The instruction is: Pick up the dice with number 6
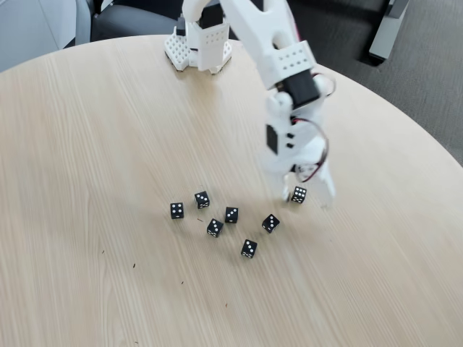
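Black with white pips, the dice with number 6 (299,194) sits between the spread fingers of the white hand (307,194), lying on or just above the wooden table (87,144). Six other black dice (224,220) cluster nearby to its lower left.

I see a white 3D-printed plastic arm (278,54): perforated panels, black servo blocks, red-and-white cable loops near the wrist.

It looks like an office: a big round wooden table (108,144), gray carpet floor (419,94), and a chair (137,22).
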Action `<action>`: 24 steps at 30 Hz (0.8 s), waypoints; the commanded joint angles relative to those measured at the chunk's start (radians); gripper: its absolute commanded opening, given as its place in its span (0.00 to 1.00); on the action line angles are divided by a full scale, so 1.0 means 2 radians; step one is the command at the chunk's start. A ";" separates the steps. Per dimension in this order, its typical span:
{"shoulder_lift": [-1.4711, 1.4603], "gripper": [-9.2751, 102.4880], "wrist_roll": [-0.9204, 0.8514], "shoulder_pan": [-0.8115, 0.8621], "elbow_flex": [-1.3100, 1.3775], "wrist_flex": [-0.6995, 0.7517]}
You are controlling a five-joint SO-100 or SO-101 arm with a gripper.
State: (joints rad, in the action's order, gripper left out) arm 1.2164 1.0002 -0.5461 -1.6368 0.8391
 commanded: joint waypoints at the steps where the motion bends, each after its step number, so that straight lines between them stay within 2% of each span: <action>1: 0.008 0.33 0.001 -0.018 0.005 0.004; 9: 0.008 0.30 0.000 -0.014 -0.002 0.004; 16: 0.008 0.15 0.006 -0.013 -0.002 0.004; 24: 0.008 0.11 0.002 -0.014 -0.002 0.004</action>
State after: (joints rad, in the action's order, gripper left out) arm 1.2164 1.0078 -0.5752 -1.6368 0.8391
